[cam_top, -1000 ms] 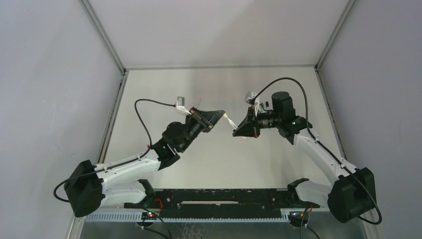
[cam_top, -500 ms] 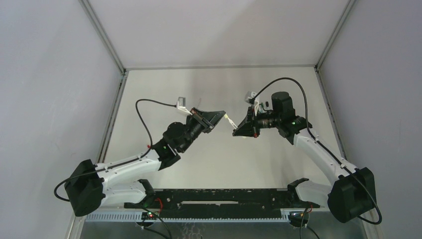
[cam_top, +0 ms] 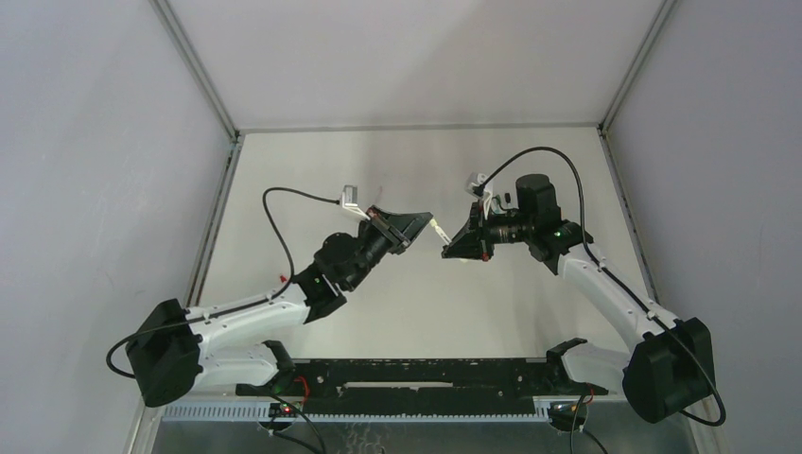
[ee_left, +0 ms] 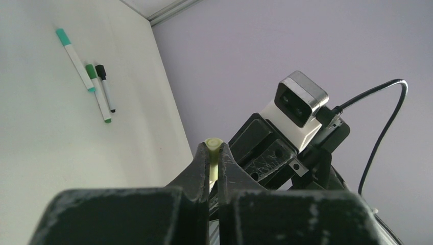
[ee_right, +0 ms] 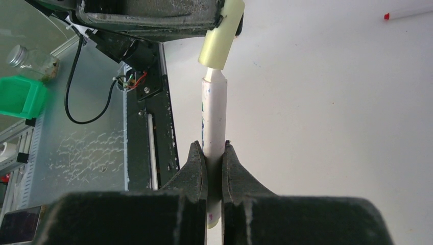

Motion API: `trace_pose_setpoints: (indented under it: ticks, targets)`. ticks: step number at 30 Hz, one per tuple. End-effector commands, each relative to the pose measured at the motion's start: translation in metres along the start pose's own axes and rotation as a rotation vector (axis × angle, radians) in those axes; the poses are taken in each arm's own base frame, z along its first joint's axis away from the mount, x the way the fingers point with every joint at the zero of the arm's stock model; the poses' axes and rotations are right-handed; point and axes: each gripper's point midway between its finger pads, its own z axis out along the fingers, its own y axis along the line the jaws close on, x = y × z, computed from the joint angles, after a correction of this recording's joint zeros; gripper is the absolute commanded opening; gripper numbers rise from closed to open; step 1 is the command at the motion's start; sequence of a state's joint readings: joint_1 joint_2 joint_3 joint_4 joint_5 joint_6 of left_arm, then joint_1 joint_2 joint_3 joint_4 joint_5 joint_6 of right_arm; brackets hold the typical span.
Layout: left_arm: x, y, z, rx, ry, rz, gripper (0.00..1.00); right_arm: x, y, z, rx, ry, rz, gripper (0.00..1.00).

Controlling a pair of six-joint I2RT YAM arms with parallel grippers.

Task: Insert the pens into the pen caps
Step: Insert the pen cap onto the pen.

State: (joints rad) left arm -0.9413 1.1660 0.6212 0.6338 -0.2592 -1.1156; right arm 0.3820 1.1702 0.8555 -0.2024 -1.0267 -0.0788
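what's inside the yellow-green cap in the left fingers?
The white-barrelled pen in the right fingers has its nose in the pale yellow-green plastic cap; its tip is hidden inside.

The white arms (cam_top: pixel 246 317) reach inward; left black gripper (ee_left: pixel 213 153) clamps a yellowish plastic cap (ee_right: pixel 222 38), right black gripper (ee_right: pixel 214 150) a white pen (ee_right: pixel 214 117), tips seemingly touching.

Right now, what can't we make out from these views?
- Right wrist: whether or how deep the pen tip sits in the yellow-green cap; the cap hides it.
- Left wrist: the cap's body, between the left gripper's fingers.
- Top: the joint, too small.
- Right wrist: red-tipped pen, cut by the edge.
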Motion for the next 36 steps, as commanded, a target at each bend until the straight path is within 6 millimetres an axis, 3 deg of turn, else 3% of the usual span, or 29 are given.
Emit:
trace_pose_setpoints:
  ticks: [1,13,21,25,36]
  targets:
    - [-0.006,-0.032,0.007,0.072,-0.024,0.027,0.00,-0.006,-0.002,0.002,0.008,-0.020,-0.001,0.00]
    - [0.016,-0.032,0.007,0.091,0.003,0.204,0.00,-0.017,-0.001,-0.007,-0.009,-0.079,0.047,0.00]
    - [0.047,-0.047,0.005,0.225,0.126,0.221,0.00,-0.021,0.004,-0.013,-0.026,-0.100,-0.042,0.00]
    - [0.052,-0.049,-0.003,0.265,0.151,0.188,0.01,-0.024,0.003,-0.021,-0.007,-0.113,-0.088,0.00]
    - [0.051,-0.061,-0.011,0.291,0.156,0.111,0.17,-0.021,0.011,-0.024,-0.052,-0.107,-0.155,0.00]
